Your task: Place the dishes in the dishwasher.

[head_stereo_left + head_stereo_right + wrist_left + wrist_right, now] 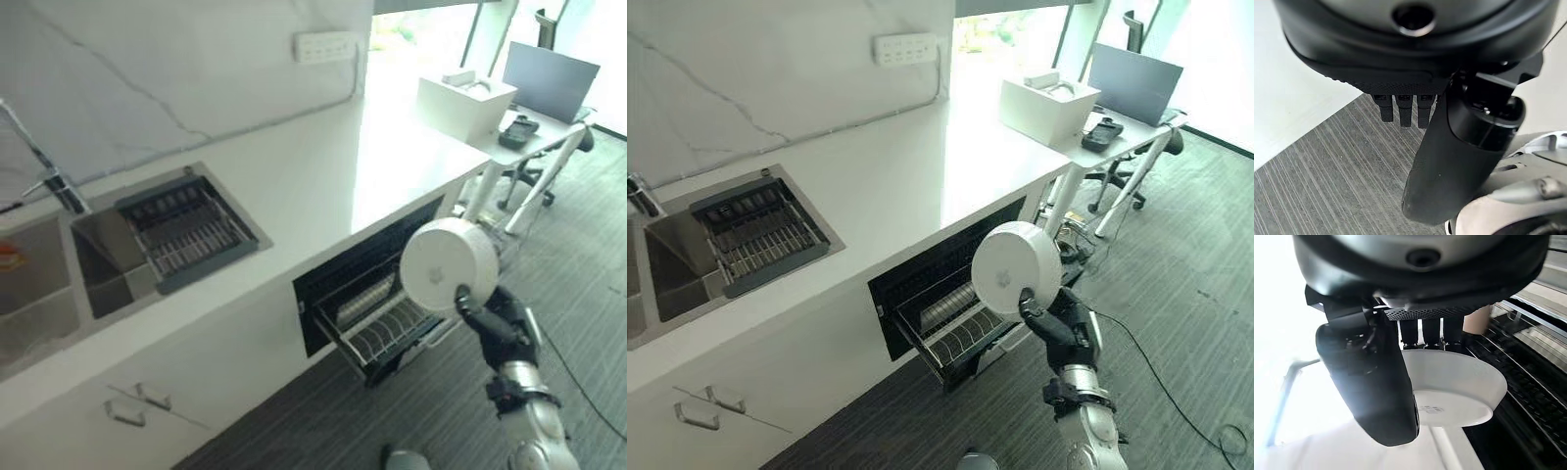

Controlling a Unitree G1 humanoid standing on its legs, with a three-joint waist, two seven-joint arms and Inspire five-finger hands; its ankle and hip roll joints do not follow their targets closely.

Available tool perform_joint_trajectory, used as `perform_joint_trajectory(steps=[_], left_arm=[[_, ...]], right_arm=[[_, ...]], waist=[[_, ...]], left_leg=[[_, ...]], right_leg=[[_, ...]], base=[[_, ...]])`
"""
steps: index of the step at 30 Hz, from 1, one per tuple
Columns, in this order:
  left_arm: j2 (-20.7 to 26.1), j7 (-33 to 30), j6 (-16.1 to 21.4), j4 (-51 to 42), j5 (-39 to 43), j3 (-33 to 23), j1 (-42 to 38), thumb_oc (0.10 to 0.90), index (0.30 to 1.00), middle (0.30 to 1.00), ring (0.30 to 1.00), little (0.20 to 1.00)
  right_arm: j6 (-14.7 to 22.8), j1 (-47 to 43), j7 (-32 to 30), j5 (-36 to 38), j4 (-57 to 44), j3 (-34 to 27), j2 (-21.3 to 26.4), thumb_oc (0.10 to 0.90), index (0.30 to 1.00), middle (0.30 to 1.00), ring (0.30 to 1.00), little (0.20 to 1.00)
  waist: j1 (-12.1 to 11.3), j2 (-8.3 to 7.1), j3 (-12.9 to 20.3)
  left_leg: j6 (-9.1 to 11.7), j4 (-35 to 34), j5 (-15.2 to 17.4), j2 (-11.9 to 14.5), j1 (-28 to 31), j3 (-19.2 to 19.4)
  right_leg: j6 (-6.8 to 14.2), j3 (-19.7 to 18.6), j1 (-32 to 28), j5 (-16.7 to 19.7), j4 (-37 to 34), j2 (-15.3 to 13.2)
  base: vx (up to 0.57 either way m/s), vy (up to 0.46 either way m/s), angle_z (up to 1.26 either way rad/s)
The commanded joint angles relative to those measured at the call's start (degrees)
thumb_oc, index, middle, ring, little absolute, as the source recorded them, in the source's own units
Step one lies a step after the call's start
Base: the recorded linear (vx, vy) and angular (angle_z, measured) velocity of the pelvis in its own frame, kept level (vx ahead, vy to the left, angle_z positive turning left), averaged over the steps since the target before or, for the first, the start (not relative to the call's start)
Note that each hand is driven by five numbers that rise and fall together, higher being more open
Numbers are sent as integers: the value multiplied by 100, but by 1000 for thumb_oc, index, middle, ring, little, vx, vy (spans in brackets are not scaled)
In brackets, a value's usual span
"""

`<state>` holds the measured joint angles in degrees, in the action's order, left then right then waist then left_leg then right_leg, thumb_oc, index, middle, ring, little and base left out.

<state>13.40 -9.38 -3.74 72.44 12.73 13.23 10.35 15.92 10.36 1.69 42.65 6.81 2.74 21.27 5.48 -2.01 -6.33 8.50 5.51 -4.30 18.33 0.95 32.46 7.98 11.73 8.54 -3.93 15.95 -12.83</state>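
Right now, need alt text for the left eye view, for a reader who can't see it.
The robot's right hand holds a white bowl upright by its rim, in front of the pulled-out dishwasher rack under the white counter. A sink with a dark drying rack sits further left.

Right hand (505, 328): we see a dark, glossy black hand with jointed fingers and a thick rounded thumb.
Right arm (537, 436): we see a silver-grey forearm with a dark band at the wrist.
Left hand (1449, 147): we see black casing, a smooth bulky thumb and a row of ribbed fingers (1404, 110).
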Motion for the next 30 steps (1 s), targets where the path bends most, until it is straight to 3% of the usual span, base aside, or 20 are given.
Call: perform_joint_trajectory(steps=[1, 8, 13, 16, 19, 20, 22, 24, 30], left_arm=[[4, 18, 94, -353, -124, -33, -534, 800, 900, 900, 900, 900], [60, 12, -96, -386, -142, -29, -527, 800, 900, 900, 900, 900], [40, 22, -210, -565, 20, 64, -608, 800, 900, 900, 900, 900], [70, 14, -177, -718, -49, 119, -579, 800, 900, 900, 900, 900], [234, 113, -321, -798, 96, 169, -652, 800, 900, 900, 900, 900], [317, 328, -526, -747, 798, 153, -748, 800, 900, 900, 900, 900], [342, 487, -651, -713, 965, 10, -863, 800, 900, 900, 900, 900], [394, 663, -605, -707, 831, 26, -1103, 800, 900, 900, 900, 900], [418, 759, -418, -757, 506, 366, -1265, 800, 900, 900, 900, 900]], right_arm=[[560, -912, 371, -105, -628, -340, 144, 400, 300, 300, 300, 300], [227, -1107, -141, -397, -387, -5, 42, 400, 300, 300, 300, 300], [68, -1306, -1297, -1271, -132, 76, 104, 400, 300, 300, 300, 300], [140, -1745, -1642, -2238, 490, 69, 376, 400, 300, 300, 300, 300], [-225, -2374, -1898, -2490, 1063, 213, 768, 400, 300, 300, 300, 300], [-377, -2841, -1999, -2654, 1510, 371, 1012, 400, 300, 300, 300, 300], [-540, -3166, -2102, -2805, 1879, 480, 1204, 400, 300, 300, 300, 300], [-783, -3739, -2586, -2965, 2630, 663, 1445, 400, 300, 300, 300, 300], [-788, -4519, -3083, -3669, 3960, 1136, 1733, 400, 300, 300, 300, 300]], waist=[[-29, -83, -253], [-220, -6, -374], [-331, 70, -523], [-491, 117, -663], [-648, 161, -792], [-731, 184, -888], [-808, 201, -953], [-924, 229, -1090], [-1143, 373, -1330]], left_leg=[[-220, 1168, 1342, -165, -199, -527], [-196, 1168, 1306, -183, -402, -814], [-194, 1168, 1269, -230, -558, -981], [-187, 1168, 1249, -266, -663, -1125], [-171, 1168, 1220, -297, -753, -1245], [-150, 1168, 1191, -308, -799, -1300], [-156, 1168, 1182, -327, -844, -1343], [-136, 1168, 1129, -359, -990, -1448], [-135, 1168, 1081, -435, -1126, -1585]], right_leg=[[192, 493, -152, -397, 124, -272], [218, 590, -139, -407, 124, -311], [236, 617, -78, -368, 124, -348], [261, 659, -42, -334, 124, -405], [281, 682, -4, -307, 124, -441], [276, 724, 1, -297, 124, -461], [282, 764, 11, -281, 124, -498], [312, 816, 95, -218, 124, -541], [322, 845, 147, -187, 124, -595]], base=[[53, -15, 12], [32, 3, 14], [-17, 19, 16], [-62, 3, 7], [-68, 5, 7], [-59, 10, 10], [-80, -5, 19], [-125, -5, 18], [-61, 23, 19]])
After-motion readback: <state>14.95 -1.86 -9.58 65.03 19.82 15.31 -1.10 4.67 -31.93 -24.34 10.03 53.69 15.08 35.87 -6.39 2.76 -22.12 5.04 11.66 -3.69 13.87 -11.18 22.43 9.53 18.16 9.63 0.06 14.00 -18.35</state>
